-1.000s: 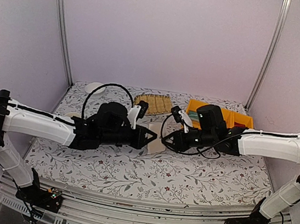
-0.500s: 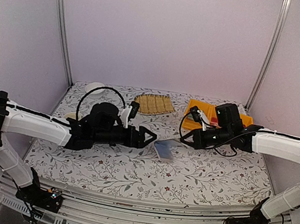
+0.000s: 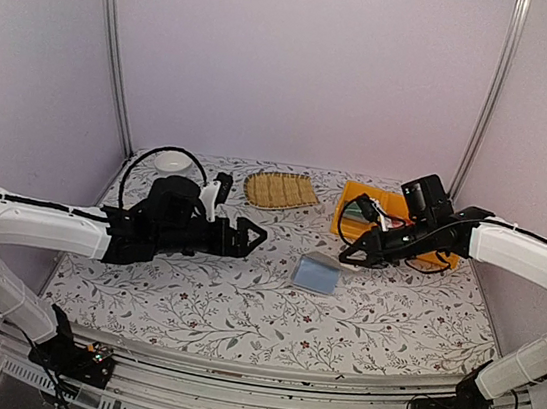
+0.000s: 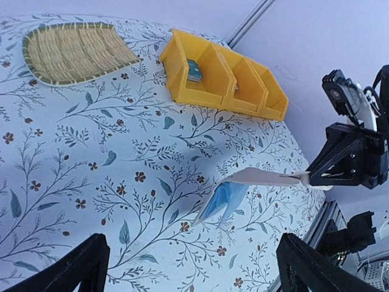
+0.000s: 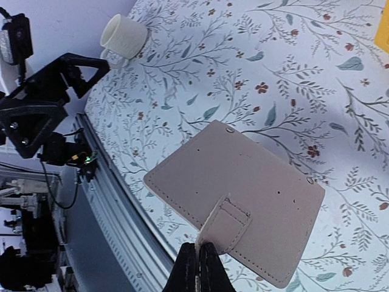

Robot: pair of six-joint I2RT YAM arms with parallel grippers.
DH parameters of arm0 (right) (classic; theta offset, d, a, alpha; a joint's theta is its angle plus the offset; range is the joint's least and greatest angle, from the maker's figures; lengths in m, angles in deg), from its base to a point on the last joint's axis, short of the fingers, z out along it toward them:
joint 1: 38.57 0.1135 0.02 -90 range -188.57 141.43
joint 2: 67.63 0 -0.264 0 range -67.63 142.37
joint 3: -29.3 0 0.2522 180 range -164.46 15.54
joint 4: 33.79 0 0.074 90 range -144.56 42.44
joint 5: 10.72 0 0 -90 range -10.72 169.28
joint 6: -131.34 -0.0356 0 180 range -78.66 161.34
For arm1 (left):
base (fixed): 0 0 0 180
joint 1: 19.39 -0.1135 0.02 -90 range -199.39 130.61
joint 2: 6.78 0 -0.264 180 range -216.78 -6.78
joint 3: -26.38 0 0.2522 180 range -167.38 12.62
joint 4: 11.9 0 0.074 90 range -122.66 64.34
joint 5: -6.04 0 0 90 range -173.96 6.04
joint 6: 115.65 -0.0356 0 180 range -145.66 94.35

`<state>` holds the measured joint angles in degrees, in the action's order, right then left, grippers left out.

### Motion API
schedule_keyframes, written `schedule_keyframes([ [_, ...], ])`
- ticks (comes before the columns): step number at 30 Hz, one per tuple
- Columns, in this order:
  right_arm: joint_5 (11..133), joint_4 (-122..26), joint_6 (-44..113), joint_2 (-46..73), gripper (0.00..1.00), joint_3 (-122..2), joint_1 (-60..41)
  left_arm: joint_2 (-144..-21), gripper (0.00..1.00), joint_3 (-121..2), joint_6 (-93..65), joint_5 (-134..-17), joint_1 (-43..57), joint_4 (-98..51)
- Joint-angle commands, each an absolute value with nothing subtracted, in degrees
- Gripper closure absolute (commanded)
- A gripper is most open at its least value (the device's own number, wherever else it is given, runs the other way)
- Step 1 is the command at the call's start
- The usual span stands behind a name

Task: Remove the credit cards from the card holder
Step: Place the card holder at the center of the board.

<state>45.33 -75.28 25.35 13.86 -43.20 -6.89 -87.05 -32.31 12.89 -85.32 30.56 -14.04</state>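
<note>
Moving room: bare floral table [image 3: 240, 306] lay open to the left of the yellow bin [image 3: 356, 191] and on its arm-base side; the back wall stood just behind the bin and the side wall to its right.
Clutter: woven mat [image 3: 278, 189] just left of the bin, along the far edge; white cup [image 3: 168, 160] further left of the bin, beyond the mat.
Left gripper [image 3: 252, 235]: well left of the bin, fingers [image 4: 73, 267] spread wide, nothing between them, apart from the holder.
Right gripper [image 3: 345, 258]: just in front of the bin, fingers [image 5: 197, 271] pressed together on the holder's strap tab [image 5: 228, 222].
Card holder [image 3: 317, 271]: front-left of the bin, between the two grippers, hung by the tab and tilted down away from the right gripper. Its low corner was at the cloth; contact could not be told.
Holder look: tan outer face with two small studs in the right wrist view. From the left wrist, a cream flap on top with a light-blue sheet [image 4: 219, 198] under it; card or pocket, could not tell.
</note>
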Motion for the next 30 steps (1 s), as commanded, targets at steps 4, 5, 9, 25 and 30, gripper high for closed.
schedule_keyframes([
  [4,24.63,-54.39,7.54,13.64,0.98,-33.55,-8.25,-87.35,0.02,-32.59,10.51,-83.26,29.89,-14.87],
  [5,23.21,-50.49,2.87,13.80,0.98,-31.37,-8.87,-87.53,0.02,-32.71,10.53,-82.87,29.84,-14.85],
  [9,23.02,-37.05,-12.42,14.09,0.98,-24.31,-10.52,-87.75,0.02,-33.17,10.18,-81.42,29.90,-15.08],
  [25,27.18,-29.08,-19.32,13.51,0.98,-3.14,-29.06,-87.47,0.02,-33.26,8.71,-80.31,29.81,-15.64],
  [30,32.47,-41.12,-10.28,9.46,0.98,-4.81,-32.28,-86.75,0.02,-32.83,8.60,-80.77,29.76,-15.65],
])
